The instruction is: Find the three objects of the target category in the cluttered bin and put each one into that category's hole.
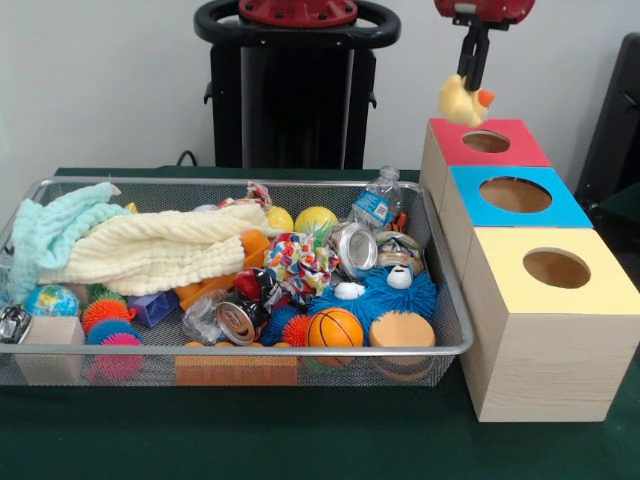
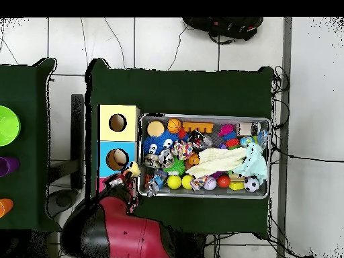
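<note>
One rubber duck [image 1: 461, 100] pinched in the gripper [image 1: 470, 84], hanging just above the red box [image 1: 445, 145], not yet lined up for its hole [image 1: 486, 141] | blue box [image 1: 560, 210] and yellow box [image 1: 600, 290] sit alongside | wire bin [image 1: 445, 290] crammed with balls, cloths and cans | nothing blocks the drop.

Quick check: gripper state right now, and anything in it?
Gripper: shut on a yellow rubber duck, hanging above the red-topped box.
</note>
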{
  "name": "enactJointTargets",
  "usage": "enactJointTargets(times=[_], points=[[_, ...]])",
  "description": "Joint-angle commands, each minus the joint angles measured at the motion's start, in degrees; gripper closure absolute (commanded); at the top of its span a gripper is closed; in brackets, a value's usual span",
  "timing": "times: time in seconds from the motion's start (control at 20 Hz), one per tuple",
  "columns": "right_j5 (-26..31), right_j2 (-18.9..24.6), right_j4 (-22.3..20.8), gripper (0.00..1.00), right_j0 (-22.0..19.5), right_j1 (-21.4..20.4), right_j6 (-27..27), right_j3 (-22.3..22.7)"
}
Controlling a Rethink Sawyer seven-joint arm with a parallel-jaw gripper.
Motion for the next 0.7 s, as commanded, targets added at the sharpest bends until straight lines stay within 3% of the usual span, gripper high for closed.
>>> enactJointTargets(times=[0.05,0.35,0.7], points=[[-1.4,-0.4,3.4,1.0,2.6,6.6,10.9,-2.3],[-3.6,-0.3,5.8,1.0,5.5,9.5,12.1,-2.2],[-7.2,0.7,7.6,1.0,8.1,9.4,12.4,1.6]])
